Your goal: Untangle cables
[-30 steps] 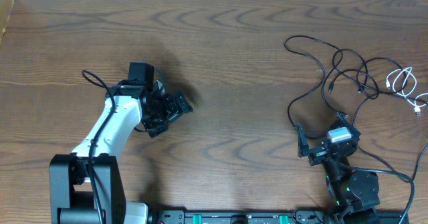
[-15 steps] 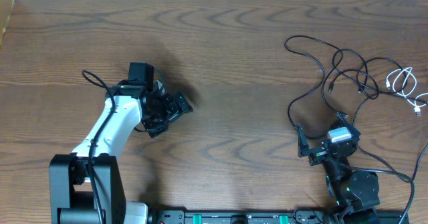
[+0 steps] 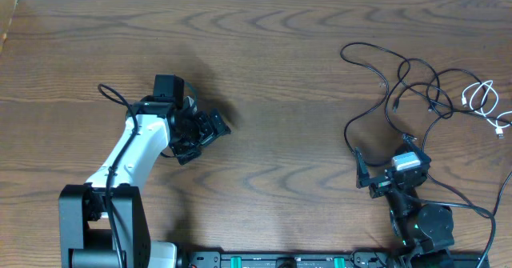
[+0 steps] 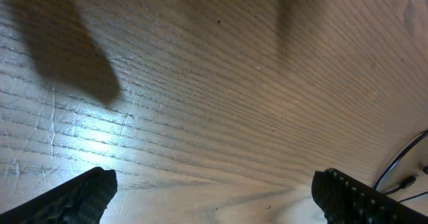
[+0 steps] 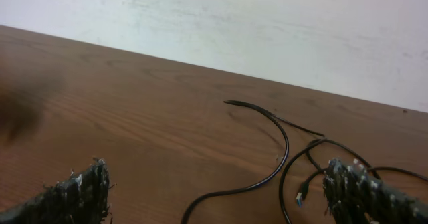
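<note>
A long thin black cable (image 3: 376,108) lies in loose loops at the right of the table. A short white cable (image 3: 483,100) lies coiled at the far right, touching the black loops. My right gripper (image 3: 384,158) is open and empty just in front of the black cable's near loop. In the right wrist view the black cable (image 5: 274,164) and its small plug (image 5: 302,196) lie between my open fingers (image 5: 221,204). My left gripper (image 3: 214,126) is open and empty over bare wood at the left, far from both cables. The left wrist view (image 4: 214,197) shows a bit of black cable (image 4: 401,164) at its right edge.
The wooden table (image 3: 280,76) ends at a white strip along the far edge. A thick black arm wire (image 3: 460,204) runs from the right arm toward the table's right edge. A black rail (image 3: 280,260) runs along the front edge.
</note>
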Robot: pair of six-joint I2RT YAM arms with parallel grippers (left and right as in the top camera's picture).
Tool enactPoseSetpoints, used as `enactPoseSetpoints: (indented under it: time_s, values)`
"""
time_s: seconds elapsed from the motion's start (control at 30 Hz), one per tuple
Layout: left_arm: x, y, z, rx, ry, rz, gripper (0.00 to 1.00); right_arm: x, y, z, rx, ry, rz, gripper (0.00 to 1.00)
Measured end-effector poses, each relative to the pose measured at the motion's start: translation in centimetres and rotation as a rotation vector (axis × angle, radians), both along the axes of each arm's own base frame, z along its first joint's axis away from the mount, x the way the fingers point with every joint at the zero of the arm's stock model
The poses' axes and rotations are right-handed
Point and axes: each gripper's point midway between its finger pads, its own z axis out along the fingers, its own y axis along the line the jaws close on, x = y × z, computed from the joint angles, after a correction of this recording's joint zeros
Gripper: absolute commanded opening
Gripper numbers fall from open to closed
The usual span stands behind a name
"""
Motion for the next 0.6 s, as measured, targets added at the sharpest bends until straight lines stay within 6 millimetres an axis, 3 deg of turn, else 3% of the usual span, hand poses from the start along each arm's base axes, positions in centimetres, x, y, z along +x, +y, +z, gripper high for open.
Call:
enactPoseSetpoints:
  time_s: [0.6]
  values:
    - [0.0,0.0,0.0,0.0,0.0,0.0,0.99,-0.04,0.14,0.01,0.0,0.0,0.006,0.99]
